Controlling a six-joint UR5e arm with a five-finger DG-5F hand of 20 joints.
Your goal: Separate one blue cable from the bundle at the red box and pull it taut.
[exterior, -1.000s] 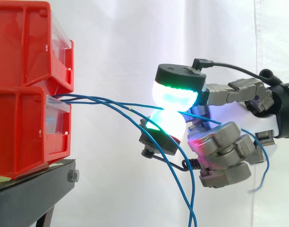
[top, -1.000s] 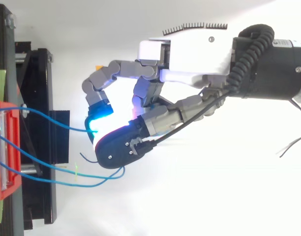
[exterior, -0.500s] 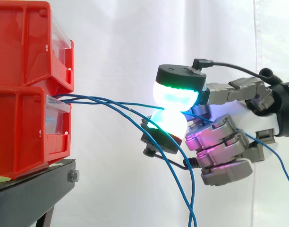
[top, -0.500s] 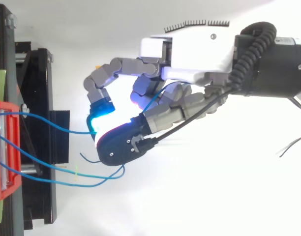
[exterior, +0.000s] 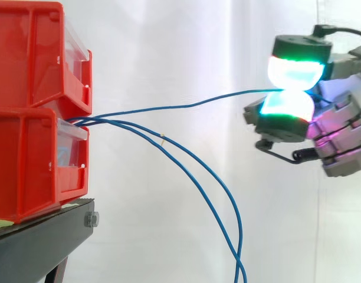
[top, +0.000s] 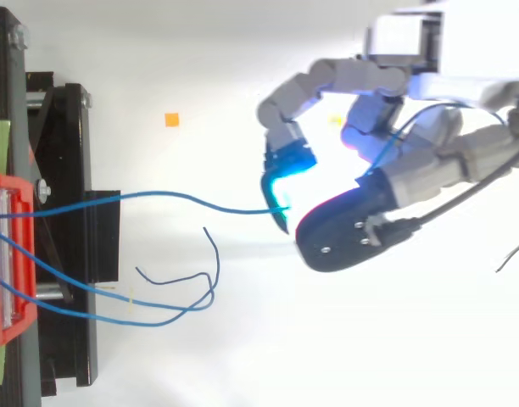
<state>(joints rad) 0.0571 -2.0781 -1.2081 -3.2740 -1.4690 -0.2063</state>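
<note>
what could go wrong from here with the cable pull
The robot hand grips the blue cable only in a pinch between its pads; as slack goes, it may slip out. Pulling harder could tug the cable's end out of the red box. The loose cables leave the same box and might drag along.

Grey hand [exterior: 343, 147], black-capped cyan-green pads [exterior: 295, 72]

Black stand [exterior: 45, 242] sits low at 8 o'clock in the side view, 1 bolt [exterior: 92, 220] on its front edge, white curtain [exterior: 168, 53] behind. From above, a small orange square [top: 171, 119] at 10 o'clock, a green strip [top: 5, 136] at 9.
</note>
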